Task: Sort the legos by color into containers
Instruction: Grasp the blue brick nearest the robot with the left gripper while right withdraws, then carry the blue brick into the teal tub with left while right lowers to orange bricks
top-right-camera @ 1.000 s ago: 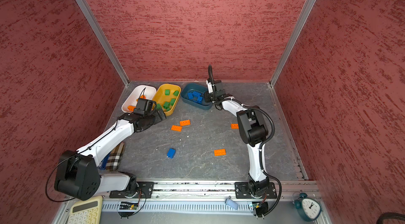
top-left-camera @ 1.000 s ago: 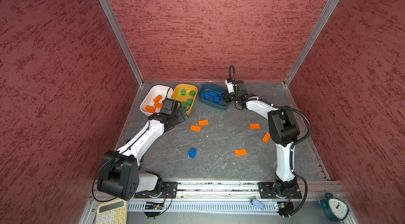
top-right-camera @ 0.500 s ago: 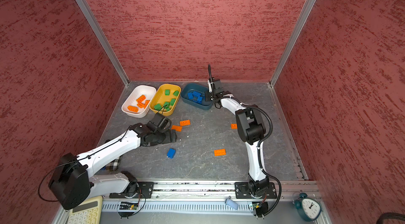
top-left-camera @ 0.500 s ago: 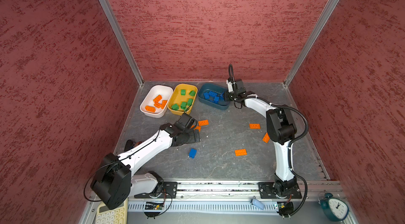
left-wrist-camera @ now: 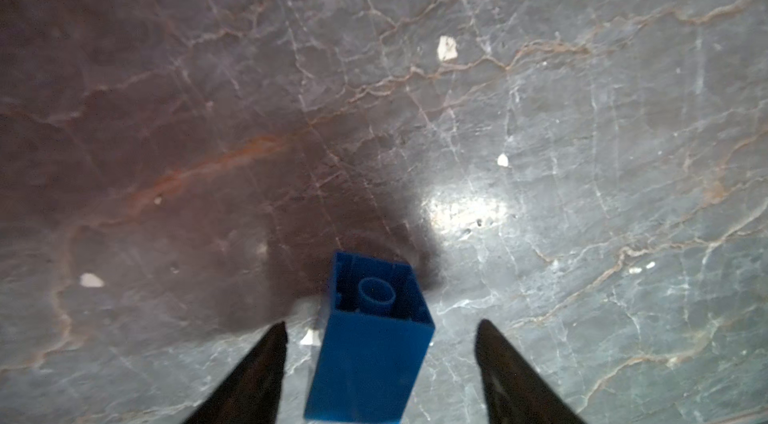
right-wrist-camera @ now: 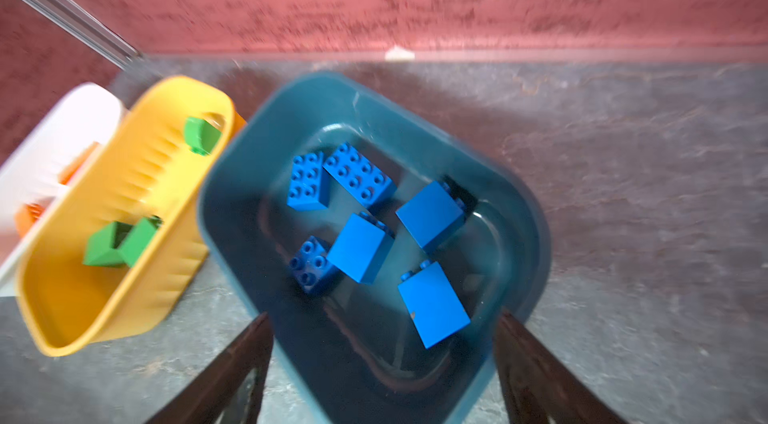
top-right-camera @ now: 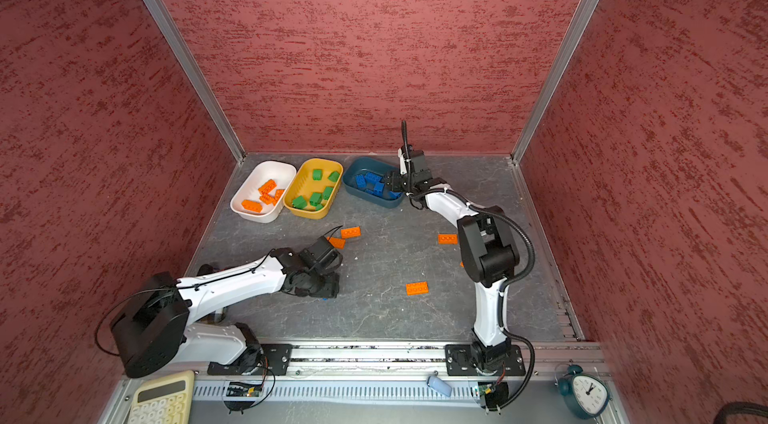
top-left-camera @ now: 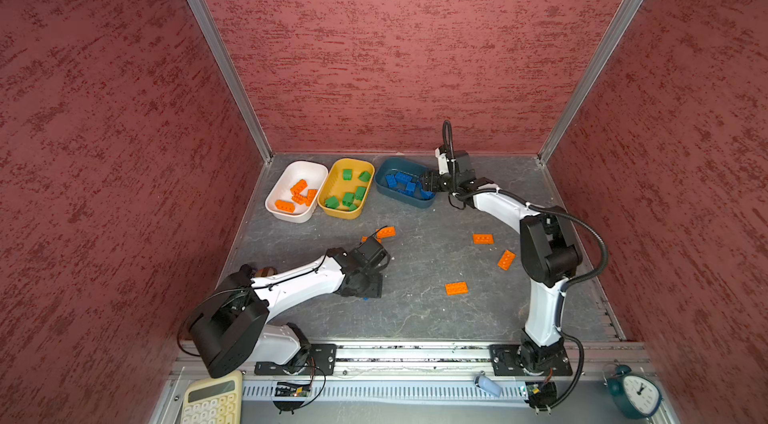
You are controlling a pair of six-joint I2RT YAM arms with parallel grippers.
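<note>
While rough red walls (top-left-camera: 395, 48) box in the veined grey tabletop (top-left-camera: 415, 318), the left gripper (left-wrist-camera: 381, 323) stands spread astride a blue brick (left-wrist-camera: 370, 359) on that surface, with gaps at both sides. The right gripper (right-wrist-camera: 385, 315) gapes empty over the teal tub (right-wrist-camera: 224, 202), and orange bricks (top-left-camera: 456, 288) lie loose.

Enclosure: red textured walls (top-left-camera: 395, 48), aluminium corner posts (top-left-camera: 216, 52).
Floor: grey marbled tabletop (top-left-camera: 415, 318); white flecks (left-wrist-camera: 447, 47) show in left wrist view.
Near edge: metal rail (top-left-camera: 415, 353), slotted cable duct (top-left-camera: 395, 392) below it.
Pale yellow calculator (top-left-camera: 212, 401) at lower left in both top views.
Teal alarm clock (top-left-camera: 636, 393) at lower right.
Small pale blue item (top-left-camera: 487, 385) on duct; identity unclear.
</note>
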